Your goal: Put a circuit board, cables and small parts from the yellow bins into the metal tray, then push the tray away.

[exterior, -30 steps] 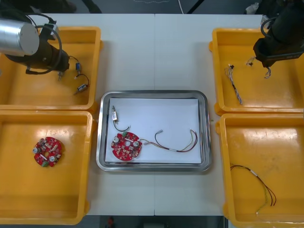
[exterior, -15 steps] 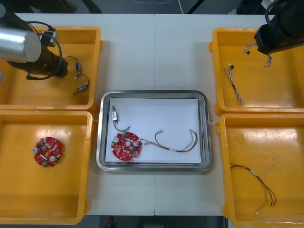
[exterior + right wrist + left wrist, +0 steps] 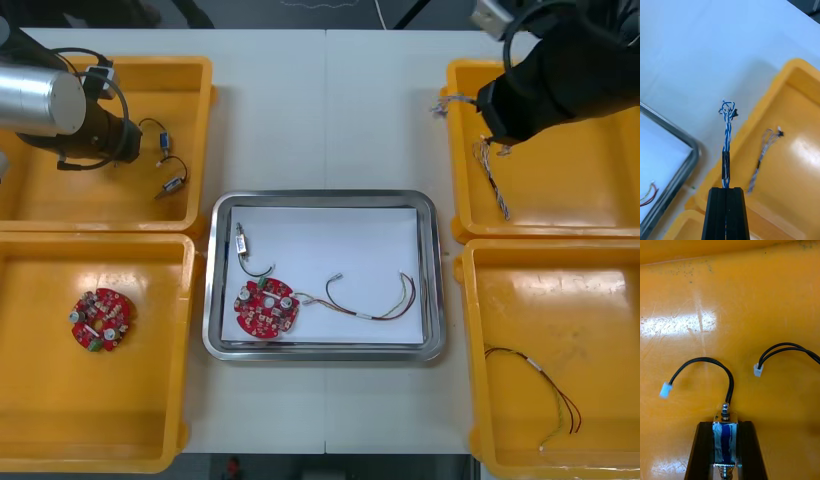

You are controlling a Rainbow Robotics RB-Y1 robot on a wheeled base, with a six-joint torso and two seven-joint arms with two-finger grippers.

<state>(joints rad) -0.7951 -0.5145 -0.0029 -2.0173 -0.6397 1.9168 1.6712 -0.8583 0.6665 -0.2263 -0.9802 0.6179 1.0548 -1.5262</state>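
Observation:
In the far left yellow bin (image 3: 190,110), my left gripper (image 3: 725,424) is closing on a small metal part (image 3: 725,435) with a blue band. Its black cable (image 3: 703,362) loops out over the bin floor to a white plug. A second part's black cable (image 3: 790,348) lies beside it. My right gripper (image 3: 726,190) is shut on a twisted blue and white cable (image 3: 727,129) and holds it in the air over the inner rim of the far right bin (image 3: 455,150). The metal tray (image 3: 430,210), white inside, holds a round red circuit board (image 3: 266,306), a red and yellow cable (image 3: 375,305) and a small metal part (image 3: 242,243).
Another twisted cable (image 3: 493,178) lies in the far right bin. The near left bin holds a second circuit board (image 3: 100,320). A thin cable (image 3: 545,385) lies in the near right bin. A loose small part (image 3: 174,184) rests close to my left gripper (image 3: 128,150).
My left gripper is closing on the small metal part. The right arm has lifted the twisted cable and carried it left, from mid-bin to the bin's inner rim.

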